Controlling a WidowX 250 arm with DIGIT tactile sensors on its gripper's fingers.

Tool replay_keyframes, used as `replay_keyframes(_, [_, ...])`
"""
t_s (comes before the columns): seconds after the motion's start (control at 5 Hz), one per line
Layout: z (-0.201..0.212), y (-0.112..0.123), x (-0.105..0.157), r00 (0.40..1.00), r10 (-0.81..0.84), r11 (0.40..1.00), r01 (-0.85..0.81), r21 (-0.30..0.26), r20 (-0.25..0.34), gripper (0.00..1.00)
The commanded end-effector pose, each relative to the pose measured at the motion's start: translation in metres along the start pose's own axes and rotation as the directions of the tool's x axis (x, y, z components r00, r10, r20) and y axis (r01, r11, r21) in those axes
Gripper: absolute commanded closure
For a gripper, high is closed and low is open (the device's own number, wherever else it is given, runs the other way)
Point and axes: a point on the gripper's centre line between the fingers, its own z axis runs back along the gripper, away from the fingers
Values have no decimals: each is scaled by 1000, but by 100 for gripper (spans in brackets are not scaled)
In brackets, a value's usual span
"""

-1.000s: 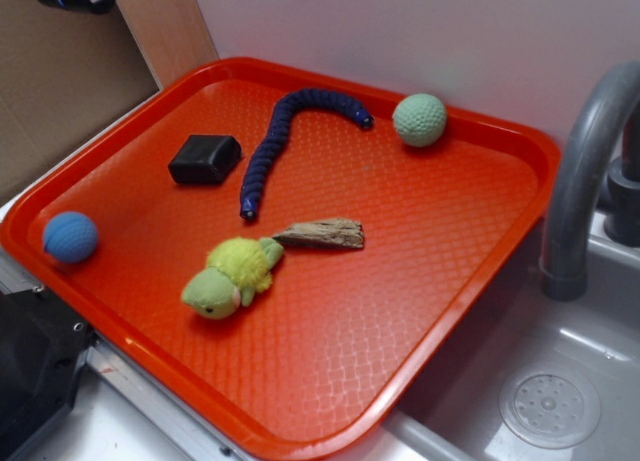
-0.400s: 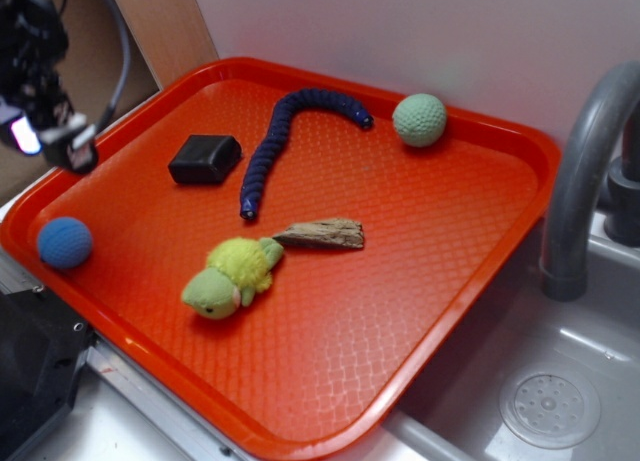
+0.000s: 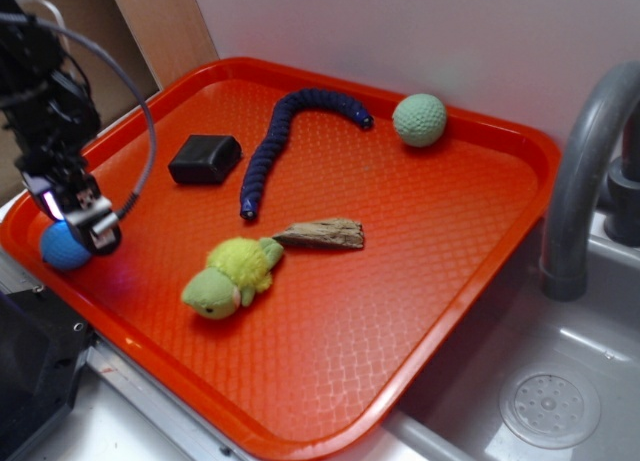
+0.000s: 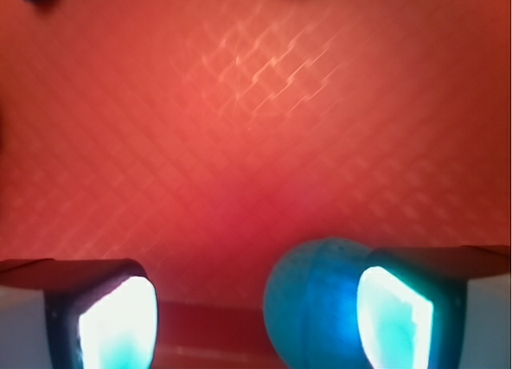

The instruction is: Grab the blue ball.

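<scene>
Exterior: hand (image 3: pixel 78 221) low over blue ball (image 3: pixel 58 249) at the red tray's (image 3: pixel 330 381) left edge. Wrist: fingers (image 4: pixel 112 321) spread, ball (image 4: pixel 316 305) off-centre against the right one. Approach step; next, probably centre, then close.

Gripper (image 3: pixel 78 221) low at red tray (image 3: pixel 480 221) left edge, overlapping blue ball (image 3: pixel 60 249); jaws open.

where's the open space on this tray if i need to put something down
Largest bare patch: the near-right part of the tray, below the wood piece and right of the plush toy. Another lies between wood and green ball. Crowded: left edge, where the gripper meets the blue ball.
</scene>
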Motion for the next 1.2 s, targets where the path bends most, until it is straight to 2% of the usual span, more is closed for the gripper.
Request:
replay_keyframes(0.0, [-5, 29, -29, 997, 43, 995, -36, 91, -67, 0])
replay_keyframes(0.2, [-13, 32, -42, 993, 59, 995, -50, 91, -98, 0])
replay_keyframes(0.4, [-21, 39, -46, 990, 93, 989, -79, 127, -106, 31])
replay_keyframes(0.6, [-24, 42, -43, 990, 95, 987, -80, 136, -101, 100])
replay_keyframes(0.8, [-21, 42, -38, 991, 90, 987, -76, 141, -96, 100])
replay_keyframes(1.0, [22, 33, -13, 996, 93, 986, -92, 140, -2, 100])
